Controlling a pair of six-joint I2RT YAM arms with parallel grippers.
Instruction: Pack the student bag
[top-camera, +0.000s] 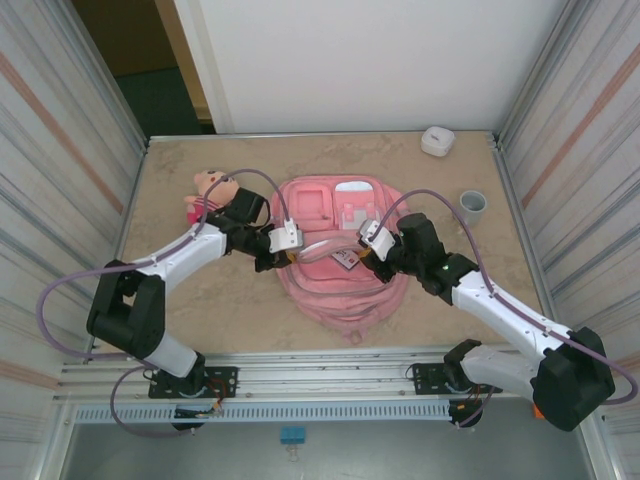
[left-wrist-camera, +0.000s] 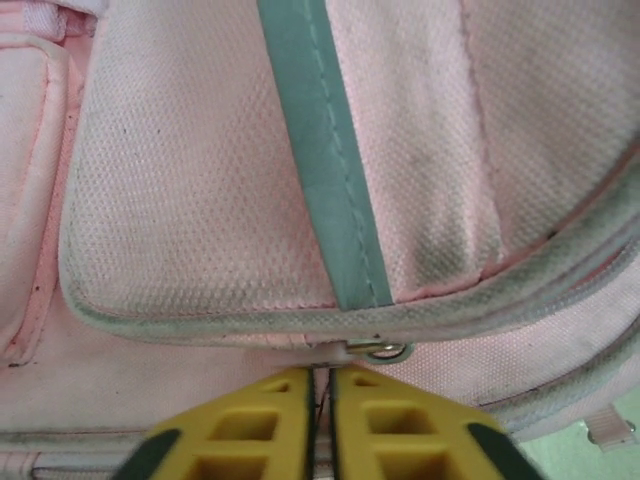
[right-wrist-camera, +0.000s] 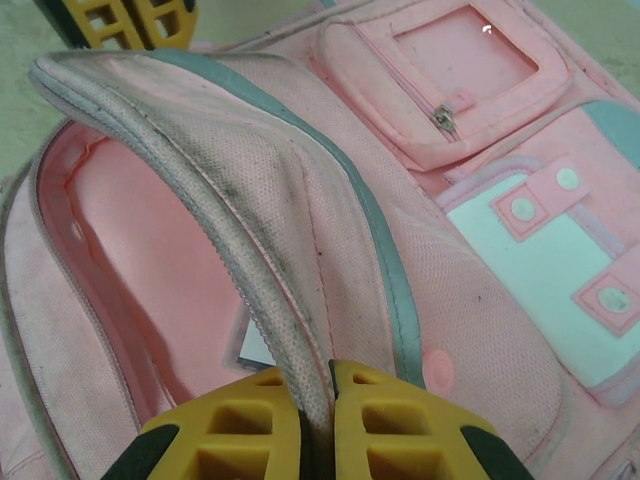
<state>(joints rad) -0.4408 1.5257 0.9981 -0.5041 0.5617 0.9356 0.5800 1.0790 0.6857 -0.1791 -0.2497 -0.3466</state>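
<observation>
Jaws of right gripper (right-wrist-camera: 316, 392) are clamped on the raised flap rim (right-wrist-camera: 255, 190) of the student bag (top-camera: 335, 292), its open mouth just left. Left gripper (left-wrist-camera: 322, 382) is pinched together on the bag's zip edge, with pink fabric directly ahead.

The student bag (top-camera: 335, 295) is lying in the middle of the table (top-camera: 210, 310), with the plush doll (top-camera: 208, 192) sitting just left of its back part. A cup (top-camera: 472, 205) is standing to the right, and a small case (top-camera: 437, 140) is sitting behind that at the far edge. The left gripper (left-wrist-camera: 322, 375) is meeting the bag's left side, while the right gripper (right-wrist-camera: 315, 385) is pinching its open flap from the right.
</observation>
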